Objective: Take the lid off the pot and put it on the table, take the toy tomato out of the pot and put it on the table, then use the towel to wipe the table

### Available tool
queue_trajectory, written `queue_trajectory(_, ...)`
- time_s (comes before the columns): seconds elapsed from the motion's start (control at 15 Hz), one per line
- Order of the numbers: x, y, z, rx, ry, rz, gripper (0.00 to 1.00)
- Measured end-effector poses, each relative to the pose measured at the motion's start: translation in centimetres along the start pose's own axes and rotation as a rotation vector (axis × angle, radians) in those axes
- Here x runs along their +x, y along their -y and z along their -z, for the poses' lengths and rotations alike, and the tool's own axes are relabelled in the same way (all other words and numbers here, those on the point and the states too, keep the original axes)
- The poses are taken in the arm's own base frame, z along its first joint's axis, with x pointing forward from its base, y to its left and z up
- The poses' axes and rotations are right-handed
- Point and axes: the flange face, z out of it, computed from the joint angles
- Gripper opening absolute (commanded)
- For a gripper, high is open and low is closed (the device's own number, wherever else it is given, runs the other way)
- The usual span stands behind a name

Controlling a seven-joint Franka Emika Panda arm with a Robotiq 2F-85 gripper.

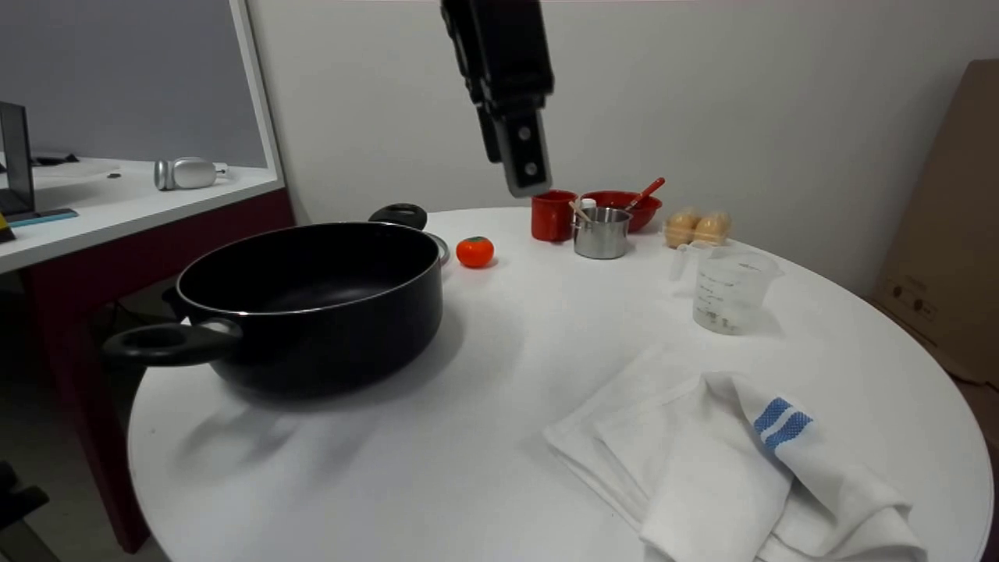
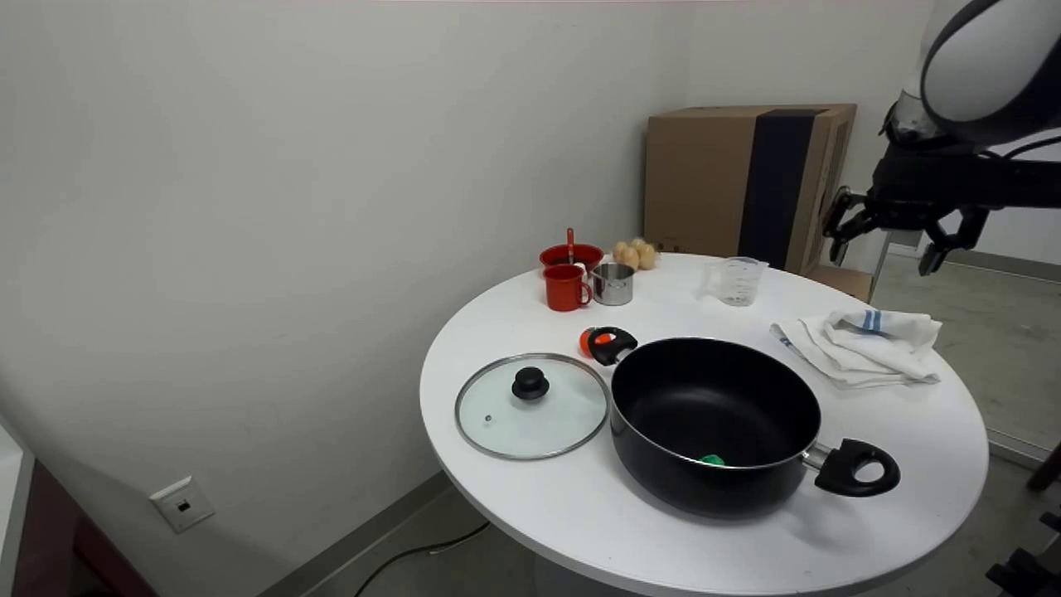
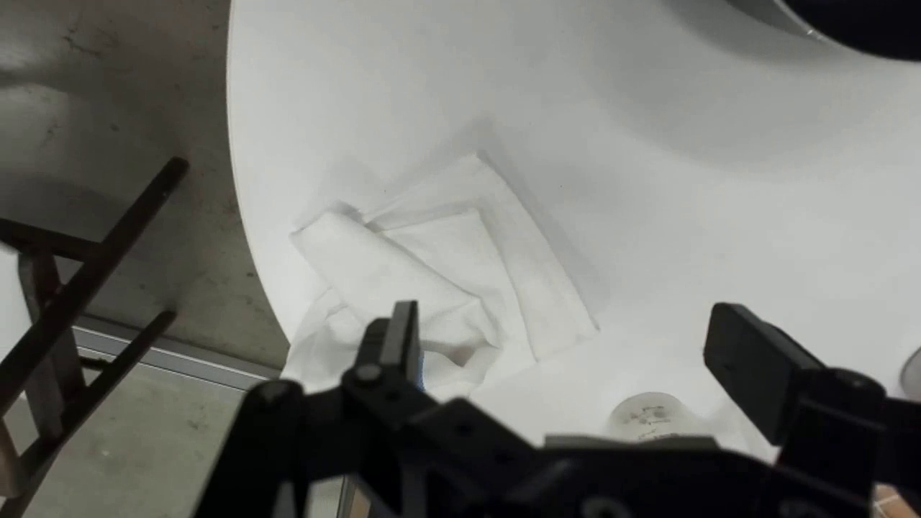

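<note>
Gripper (image 3: 565, 320) is hovering, jaws spread wide. Towel (image 3: 442, 273) is lying toward its ten o'clock in wrist view, pot (image 3: 870, 25) sitting between one and two.

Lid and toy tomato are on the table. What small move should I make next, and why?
I'd probably shift the end effector sideways to centre its open jaws over the towel before lowering. The lid and toy tomato already lie on the table, so wiping seems next, and in the wrist view the towel sits off-centre, reaching past one jaw.
</note>
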Motion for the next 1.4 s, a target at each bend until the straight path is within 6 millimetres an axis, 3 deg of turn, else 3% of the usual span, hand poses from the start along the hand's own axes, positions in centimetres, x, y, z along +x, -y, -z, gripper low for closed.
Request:
queue_trajectory(0.13,2.1,1.1,-2.3,-0.036,0.035,0.005,1.0)
queue_trajectory(0.47,5.8,7.6,-6.1,-0.118,0.09,0.077,1.0)
queue_trajectory(0.67,7.9,8.9,-7.7,-0.174,0.103,0.083,1.0)
queue_trajectory(0.93,10.1,5.5,-10.2,-0.256,0.126,0.031,1.0)
queue_trajectory(1.13,10.7,2.3,-12.1,-0.307,0.145,-0.008,1.0)
queue_trajectory(1.4,11.0,-0.3,-13.8,-0.358,0.154,-0.037,1.0)
